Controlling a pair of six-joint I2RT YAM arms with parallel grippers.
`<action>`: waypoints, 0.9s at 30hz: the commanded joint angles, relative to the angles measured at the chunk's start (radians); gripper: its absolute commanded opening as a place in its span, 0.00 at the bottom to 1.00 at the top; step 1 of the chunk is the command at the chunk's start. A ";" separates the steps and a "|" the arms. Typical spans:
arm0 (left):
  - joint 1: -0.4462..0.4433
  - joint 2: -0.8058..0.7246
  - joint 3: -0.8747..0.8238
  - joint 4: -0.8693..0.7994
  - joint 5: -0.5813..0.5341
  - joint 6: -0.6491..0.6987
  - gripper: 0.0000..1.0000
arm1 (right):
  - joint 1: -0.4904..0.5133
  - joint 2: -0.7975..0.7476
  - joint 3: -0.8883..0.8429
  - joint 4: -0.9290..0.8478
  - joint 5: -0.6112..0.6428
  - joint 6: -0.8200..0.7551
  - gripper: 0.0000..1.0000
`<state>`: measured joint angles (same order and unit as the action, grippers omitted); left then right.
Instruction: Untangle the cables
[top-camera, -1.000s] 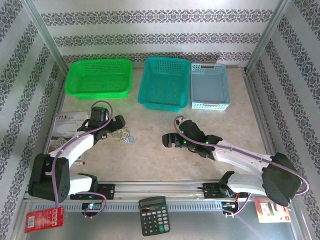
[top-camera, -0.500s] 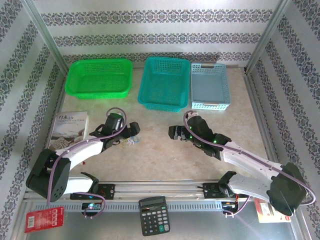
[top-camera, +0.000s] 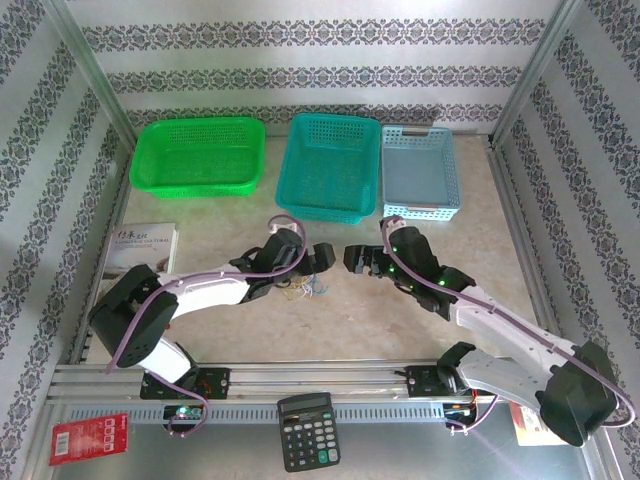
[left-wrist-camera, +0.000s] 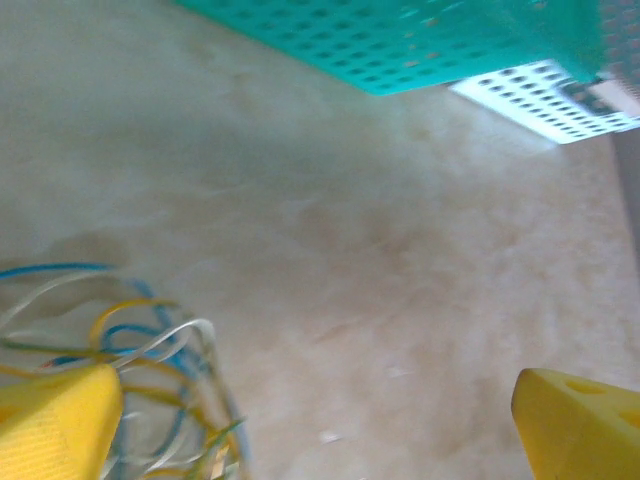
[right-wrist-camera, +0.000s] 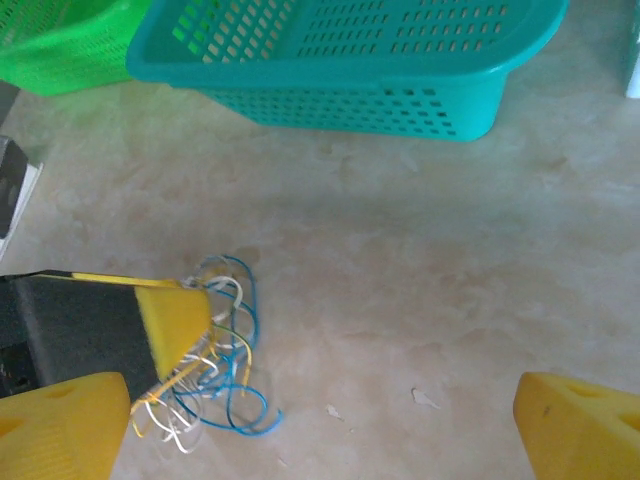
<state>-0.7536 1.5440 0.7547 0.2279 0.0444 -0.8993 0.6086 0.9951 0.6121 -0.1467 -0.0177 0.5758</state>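
The cables (top-camera: 303, 289) are a small tangle of thin yellow, blue and whitish loops lying on the beige table, mid-front. My left gripper (top-camera: 309, 271) hovers right over them, open. In the left wrist view the cables (left-wrist-camera: 120, 345) sit against its left yellow fingertip (left-wrist-camera: 55, 425), and the space between the fingers holds nothing. My right gripper (top-camera: 353, 263) stands open just right of the tangle, facing it. In the right wrist view the cables (right-wrist-camera: 225, 365) lie left of centre, with the left gripper's yellow fingertip (right-wrist-camera: 175, 320) resting on them. My right gripper (right-wrist-camera: 320, 435) is apart from them.
Three baskets line the back: green basket (top-camera: 197, 187), teal basket (top-camera: 325, 206), light blue basket (top-camera: 421, 210). The teal basket (right-wrist-camera: 350, 95) is close ahead of both grippers. A booklet (top-camera: 140, 250) lies at the left. A calculator (top-camera: 308, 430) and red packets (top-camera: 88, 437) sit beyond the front rail.
The left arm has swept right toward the middle, and the tangle has shifted right with it. The right gripper has moved up and slightly right, now facing the left one.
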 joint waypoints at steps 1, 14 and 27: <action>-0.012 -0.012 0.042 0.035 -0.030 -0.023 1.00 | -0.033 -0.032 -0.023 -0.013 -0.096 -0.003 0.98; 0.073 -0.321 -0.015 -0.293 -0.189 0.085 1.00 | 0.030 0.136 0.042 -0.022 -0.203 0.019 0.85; 0.279 -0.485 -0.154 -0.365 -0.063 0.035 1.00 | 0.290 0.639 0.442 -0.131 0.025 -0.075 0.89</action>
<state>-0.4885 1.0870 0.6144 -0.0975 -0.0444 -0.8505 0.8696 1.5753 0.9916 -0.2207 -0.0738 0.5415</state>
